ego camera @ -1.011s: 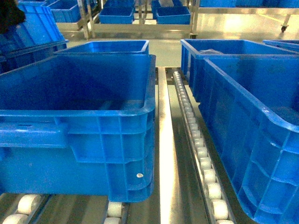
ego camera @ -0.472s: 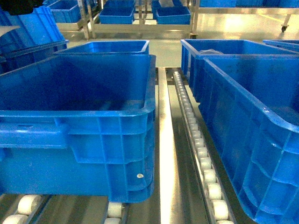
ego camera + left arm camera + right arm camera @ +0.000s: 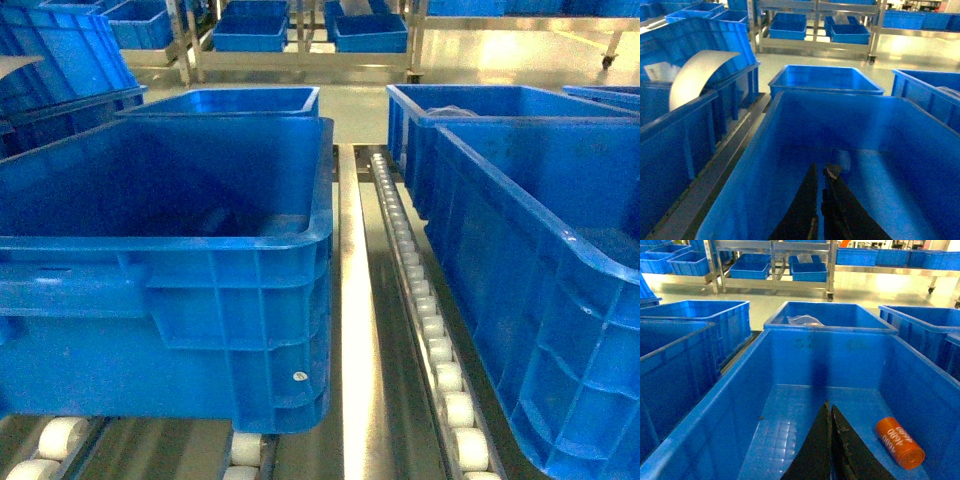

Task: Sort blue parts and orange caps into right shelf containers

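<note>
Orange cap lying sideways, diagonal

one orange cap, many blue containers

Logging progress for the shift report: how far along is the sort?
Done: one orange cap lies on its side on the floor of the right container. In hand: nothing; the right claw and left claw both look shut and empty above bins. Left: no blue parts show outside the left container, and the left container shows one inside.
</note>
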Motion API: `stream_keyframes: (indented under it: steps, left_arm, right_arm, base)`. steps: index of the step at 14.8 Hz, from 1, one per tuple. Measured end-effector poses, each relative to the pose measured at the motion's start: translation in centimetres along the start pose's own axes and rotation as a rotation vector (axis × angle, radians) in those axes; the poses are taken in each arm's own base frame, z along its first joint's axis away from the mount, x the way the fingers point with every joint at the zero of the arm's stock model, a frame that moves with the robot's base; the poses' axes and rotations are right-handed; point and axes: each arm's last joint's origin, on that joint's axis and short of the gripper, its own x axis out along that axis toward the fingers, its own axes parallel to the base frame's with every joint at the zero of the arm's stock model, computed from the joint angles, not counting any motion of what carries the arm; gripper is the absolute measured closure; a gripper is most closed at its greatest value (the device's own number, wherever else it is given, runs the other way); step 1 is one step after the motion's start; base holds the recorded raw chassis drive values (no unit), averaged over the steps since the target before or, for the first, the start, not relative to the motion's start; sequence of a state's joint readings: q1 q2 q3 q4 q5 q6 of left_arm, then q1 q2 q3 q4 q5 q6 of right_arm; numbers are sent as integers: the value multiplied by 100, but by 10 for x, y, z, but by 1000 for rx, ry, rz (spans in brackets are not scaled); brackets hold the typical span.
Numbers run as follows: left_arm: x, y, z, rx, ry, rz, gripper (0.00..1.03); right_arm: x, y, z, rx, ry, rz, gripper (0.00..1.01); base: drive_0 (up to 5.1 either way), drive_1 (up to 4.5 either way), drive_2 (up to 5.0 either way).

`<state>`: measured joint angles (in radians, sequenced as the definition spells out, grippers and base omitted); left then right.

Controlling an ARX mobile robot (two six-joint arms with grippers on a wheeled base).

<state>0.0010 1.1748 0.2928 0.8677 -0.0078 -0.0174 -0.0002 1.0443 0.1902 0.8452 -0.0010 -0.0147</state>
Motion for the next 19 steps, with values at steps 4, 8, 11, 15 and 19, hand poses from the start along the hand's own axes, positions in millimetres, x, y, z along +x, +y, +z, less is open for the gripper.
stream_keyframes:
  steps: [4, 8, 11, 15, 19]
  left_arm:
    - [-31, 0, -11, 0, -3, -8, 101]
    - [-45, 0, -17, 0, -3, -8, 101]
    - [-56, 0, -20, 0, -2, -8, 101]
    - [-73, 1, -36, 0, 24, -8, 101]
    - [-85, 1, -28, 0, -13, -9, 101]
  right_arm:
    - [-24, 0, -9, 1, 4, 0, 100]
    - [-34, 0, -11, 1, -2, 0, 100]
    - [-43, 0, -22, 1, 2, 0, 100]
    - [-56, 0, -19, 3, -9, 0, 100]
    - [-66, 0, -16, 3, -17, -1, 100]
  base:
    - [0, 0, 0]
    - [0, 0, 0]
    - [0, 0, 0]
    - [0, 0, 0]
    - [0, 0, 0]
